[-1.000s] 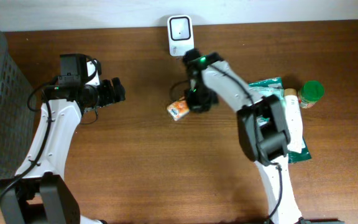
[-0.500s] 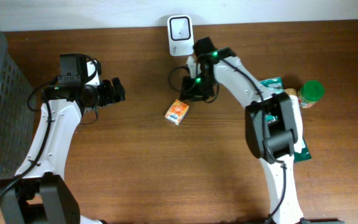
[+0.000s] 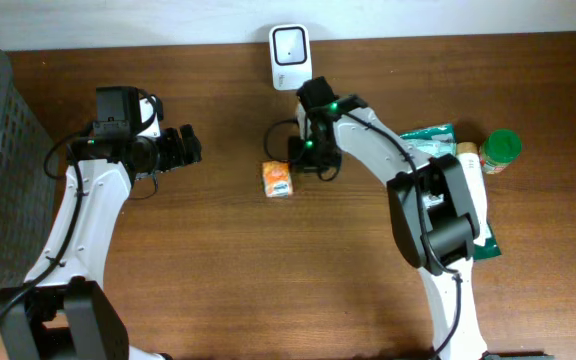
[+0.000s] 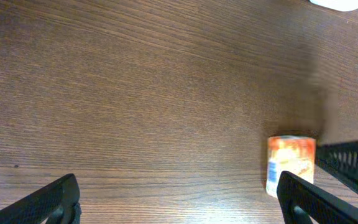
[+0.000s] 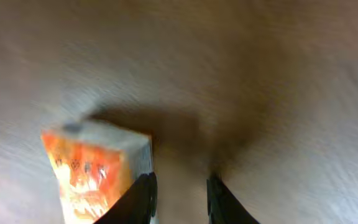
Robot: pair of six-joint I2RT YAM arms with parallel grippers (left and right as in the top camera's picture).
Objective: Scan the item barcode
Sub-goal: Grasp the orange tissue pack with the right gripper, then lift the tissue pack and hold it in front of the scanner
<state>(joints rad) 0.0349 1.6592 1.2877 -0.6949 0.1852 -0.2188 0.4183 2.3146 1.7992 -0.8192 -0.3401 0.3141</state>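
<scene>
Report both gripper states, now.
Left gripper: wide open, empty.
Right gripper: narrowly open, holding nothing; the orange box sits just beside it.

A second ago my right gripper [image 3: 304,158] is over the 3 o'clock end of the orange box [image 3: 277,178]. Now it is clear of the box, which lies on the table [image 3: 218,270] just at my 8 o'clock in the overhead view. Half a second ago I am drawn up toward 12 o'clock, closer to the white scanner [image 3: 289,45]. Since then I am back down toward 7 o'clock, close beside the box again. The box itself is a little farther toward 9 o'clock than before, and it is turned. Earlier it lies skewed, one corner up like a diamond. Now its edges run square to the table's edge.
</scene>
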